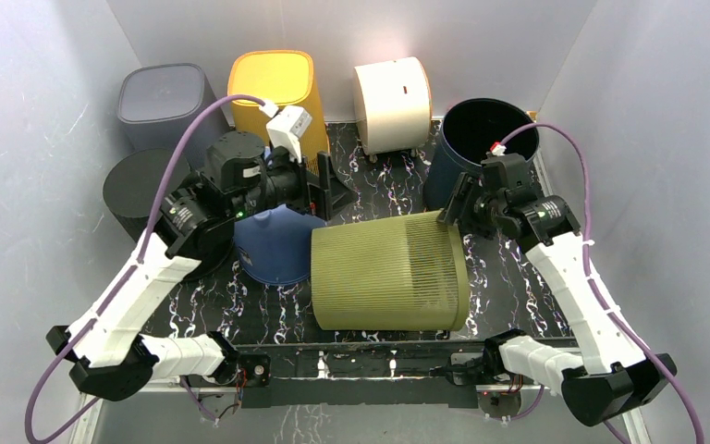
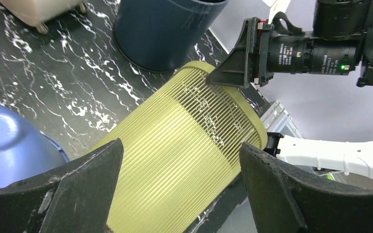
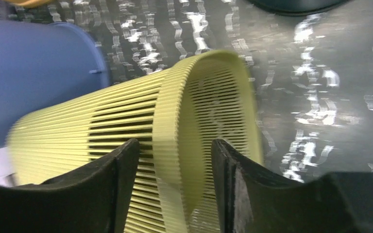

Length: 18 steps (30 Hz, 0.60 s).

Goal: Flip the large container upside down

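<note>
The large container [image 1: 388, 273] is an olive-green slatted basket lying on its side mid-table, mouth toward the right. In the left wrist view the container [image 2: 189, 126] fills the centre; in the right wrist view the container [image 3: 77, 116] shows its rim and inside. My right gripper [image 1: 446, 215] sits at the upper rim. The right gripper [image 3: 175, 145] is open and straddles the rim with gaps on both sides. My left gripper [image 1: 328, 180] hovers above the table behind the container's base end. The left gripper [image 2: 180, 150] is open wide and holds nothing.
An upturned blue tub [image 1: 277, 242] touches the container's left end. A dark navy bin [image 1: 481, 139] stands just behind the right gripper. Along the back are a cream container [image 1: 393, 102], a yellow bin [image 1: 273, 88] and a grey bin [image 1: 162, 102]. A black cylinder [image 1: 139, 190] stands at left.
</note>
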{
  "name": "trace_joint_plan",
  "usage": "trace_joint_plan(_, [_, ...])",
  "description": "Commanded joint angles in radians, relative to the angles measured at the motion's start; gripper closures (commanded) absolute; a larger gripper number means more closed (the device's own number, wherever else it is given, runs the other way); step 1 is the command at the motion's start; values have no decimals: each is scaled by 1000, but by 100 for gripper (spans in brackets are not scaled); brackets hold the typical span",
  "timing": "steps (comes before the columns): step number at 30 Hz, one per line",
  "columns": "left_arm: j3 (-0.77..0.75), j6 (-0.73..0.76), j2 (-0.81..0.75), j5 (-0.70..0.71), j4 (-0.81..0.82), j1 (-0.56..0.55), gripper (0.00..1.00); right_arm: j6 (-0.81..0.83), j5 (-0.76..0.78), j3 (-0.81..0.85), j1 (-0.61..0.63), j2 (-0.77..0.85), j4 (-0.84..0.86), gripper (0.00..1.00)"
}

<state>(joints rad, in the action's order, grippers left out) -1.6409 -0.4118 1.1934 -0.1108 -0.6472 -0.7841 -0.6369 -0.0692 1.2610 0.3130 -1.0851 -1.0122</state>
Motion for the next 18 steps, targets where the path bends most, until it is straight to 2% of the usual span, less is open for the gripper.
trace_joint_plan(1, [71, -49, 11, -80, 54, -4, 12, 111, 252, -23, -2, 53, -104, 41])
trace_joint_plan(3, [85, -58, 21, -75, 41, -4, 12, 115, 272, -28, -2, 55, -125, 32])
trace_joint_plan(7, [95, -86, 23, -24, -42, -4, 13, 114, 292, -3, -2, 64, -156, 25])
trace_joint_plan(13, [178, -184, -49, 65, -204, -5, 14, 120, 289, 59, -2, 71, -219, 27])
trace_joint_plan(18, [329, -303, -124, 28, -160, -13, 15, 117, 280, 128, -2, 76, -282, 29])
